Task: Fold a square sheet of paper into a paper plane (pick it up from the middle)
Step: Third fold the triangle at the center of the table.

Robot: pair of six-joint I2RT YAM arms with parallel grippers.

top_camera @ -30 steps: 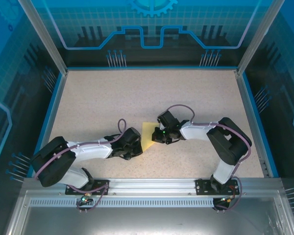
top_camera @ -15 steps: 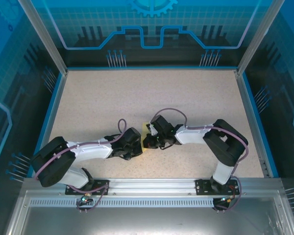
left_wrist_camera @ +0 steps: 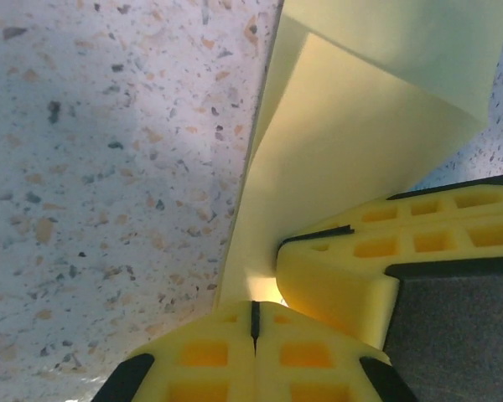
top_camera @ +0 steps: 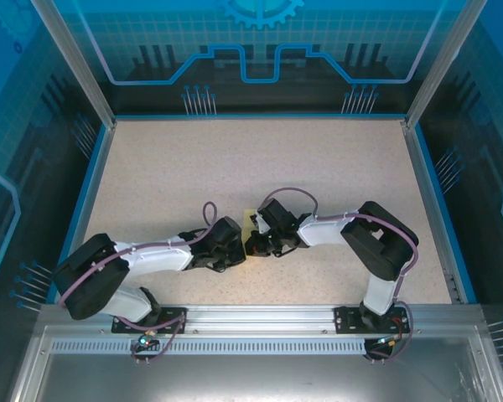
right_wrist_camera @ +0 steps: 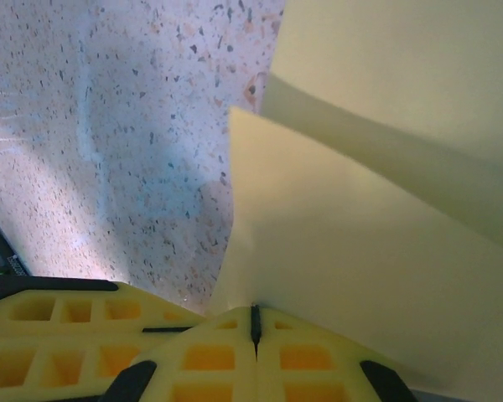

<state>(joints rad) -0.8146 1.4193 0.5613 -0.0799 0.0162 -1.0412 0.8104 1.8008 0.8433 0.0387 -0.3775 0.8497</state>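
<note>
Nearest you, both arms reach in from the near rail and meet nose to nose a little way onto the table. Your left gripper has its jaws pressed together on the near edge of the yellow paper. Your right gripper is closed the same way, pinching that sheet just beside the left's hold. In the left wrist view the right gripper's yellow fingers butt against the left's, so there is no slack between the two tools.

From the pinches the paper lifts away in two layers. A front flap with a sharp slanted edge lies over a wider back layer, whose far edge is a straight line. To the left of the fold, bare speckled tabletop runs right up to the paper's long edge.

From above, a thin yellow strip peeks out between the wrists. Beyond it the surface lies open to the blue rim at the back, with wide room on both sides too.
</note>
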